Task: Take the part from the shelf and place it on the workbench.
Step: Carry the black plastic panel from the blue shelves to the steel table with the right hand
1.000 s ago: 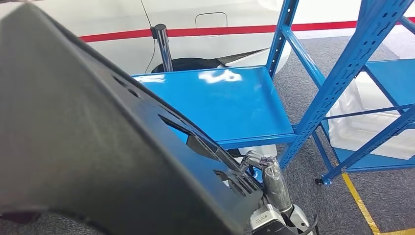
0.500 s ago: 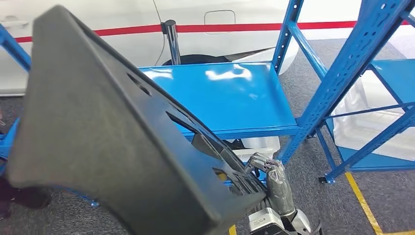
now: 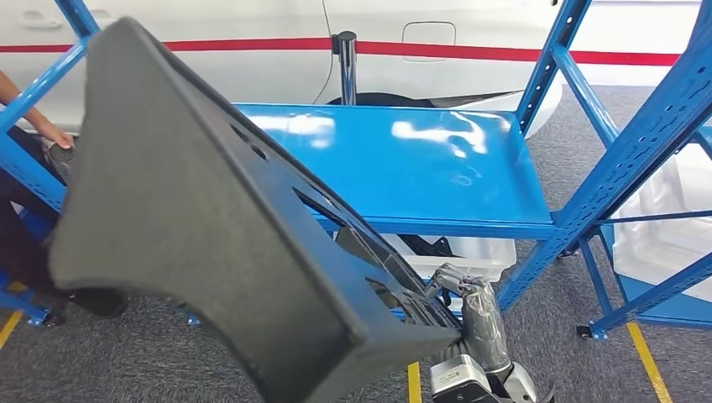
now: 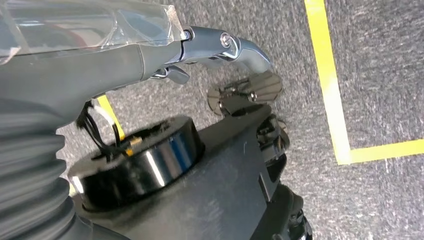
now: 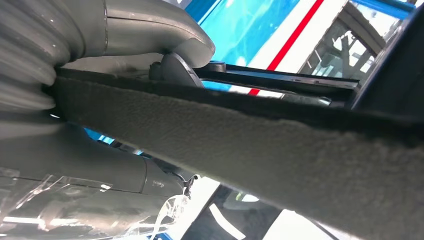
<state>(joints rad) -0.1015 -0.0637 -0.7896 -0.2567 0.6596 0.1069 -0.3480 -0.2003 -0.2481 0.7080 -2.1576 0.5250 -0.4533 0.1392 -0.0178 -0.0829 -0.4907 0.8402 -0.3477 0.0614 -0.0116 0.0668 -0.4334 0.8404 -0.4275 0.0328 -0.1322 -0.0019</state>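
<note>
View has swung left; right robot hand (image 3: 467, 304) still grips part (image 3: 210, 227).

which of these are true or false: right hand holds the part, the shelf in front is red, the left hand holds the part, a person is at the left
1. The right hand holds the part. True.
2. The shelf in front is red. False: it is blue.
3. The left hand holds the part. False: it holds nothing and hangs over the floor.
4. A person is at the left. True: an arm reaches in by the shelf post.
</note>
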